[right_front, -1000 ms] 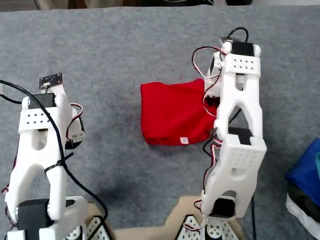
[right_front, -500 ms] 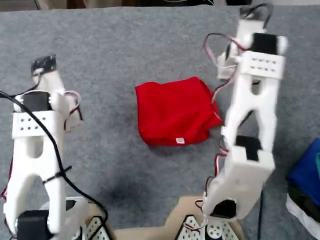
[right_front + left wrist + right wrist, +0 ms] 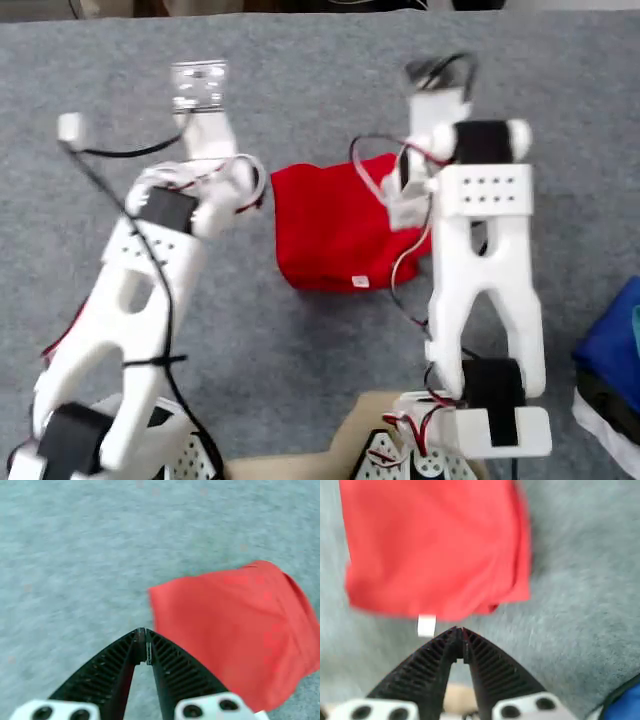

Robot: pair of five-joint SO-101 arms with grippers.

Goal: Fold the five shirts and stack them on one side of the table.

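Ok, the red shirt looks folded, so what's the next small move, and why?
Probably open the right end effector and lower it onto the edge of the folded red fabric shirt. It is shut, empty and just short of that edge, and the blue cloth pile lies on its side.

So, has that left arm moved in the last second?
Yes. The left arm has swung forward and rightward, ending beside the red shirt's left edge.
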